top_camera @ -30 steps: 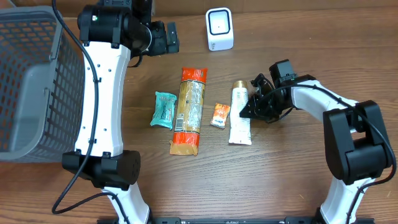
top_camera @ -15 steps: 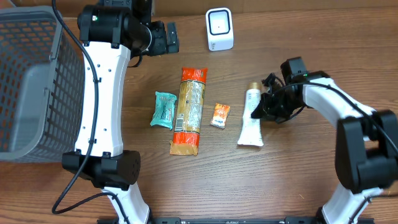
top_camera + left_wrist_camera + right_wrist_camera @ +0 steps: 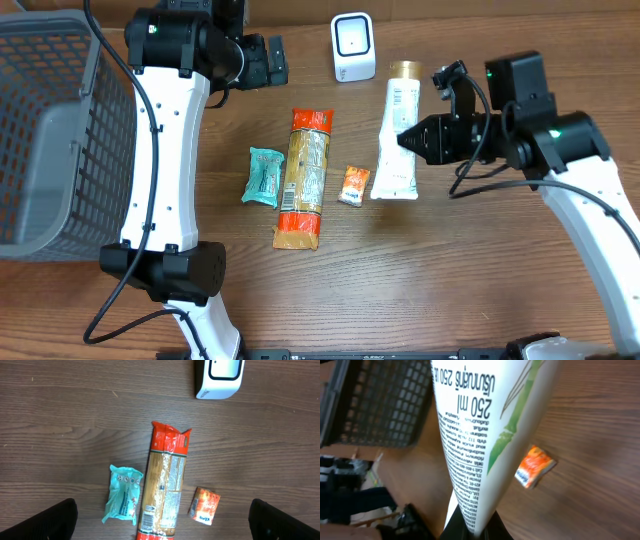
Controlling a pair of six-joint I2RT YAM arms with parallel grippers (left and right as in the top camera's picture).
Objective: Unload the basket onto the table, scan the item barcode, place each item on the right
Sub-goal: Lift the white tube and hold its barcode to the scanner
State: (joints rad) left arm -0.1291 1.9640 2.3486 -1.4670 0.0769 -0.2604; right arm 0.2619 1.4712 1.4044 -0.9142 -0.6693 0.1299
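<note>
Pinching the white gold-capped plastic tube (image 3: 398, 130), the right end effector (image 3: 405, 137) could let it swivel off-aim from the white boxy scanner (image 3: 353, 47); left end effector (image 3: 266, 62) gapes empty.

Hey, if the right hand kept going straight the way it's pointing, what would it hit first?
Beyond the tube it grips, the right hand points toward the pasta packet; it may sit high enough to pass over.
</note>
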